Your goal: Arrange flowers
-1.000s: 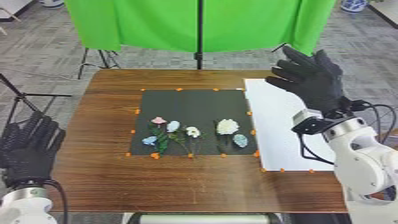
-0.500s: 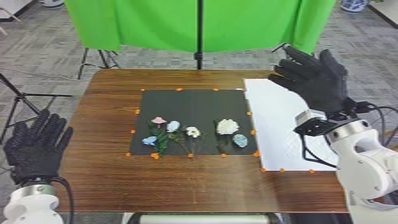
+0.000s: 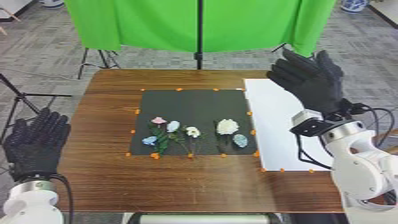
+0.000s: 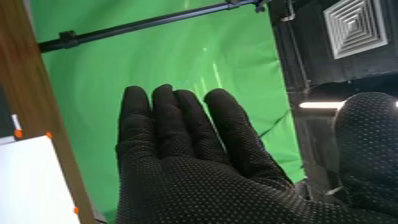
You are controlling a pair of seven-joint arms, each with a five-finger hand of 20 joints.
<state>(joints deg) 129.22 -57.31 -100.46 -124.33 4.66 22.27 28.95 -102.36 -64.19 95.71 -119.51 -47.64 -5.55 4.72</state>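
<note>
Flowers (image 3: 227,125) lie on your black mat (image 3: 195,106), near half: pink, white, pale blue heads, thin stems, green leaves. Mixed bunch left; right, one big ruffled white bloom with a pale blue one just beside. Your right hand (image 3: 311,82) is raised near the white sheet (image 3: 282,135), fingers straight, thumb apart. Your left hand (image 3: 35,145) is by the table's (image 3: 107,170) left edge, fingers straight, slightly apart.

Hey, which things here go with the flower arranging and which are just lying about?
Likely for the job:
- pink flower
- white flowers
- pale blue flowers
- dark mat under them
- right hand and left hand

Probably just around:
- green cloth
- black pole
- white sheet, though its use is unclear
</note>
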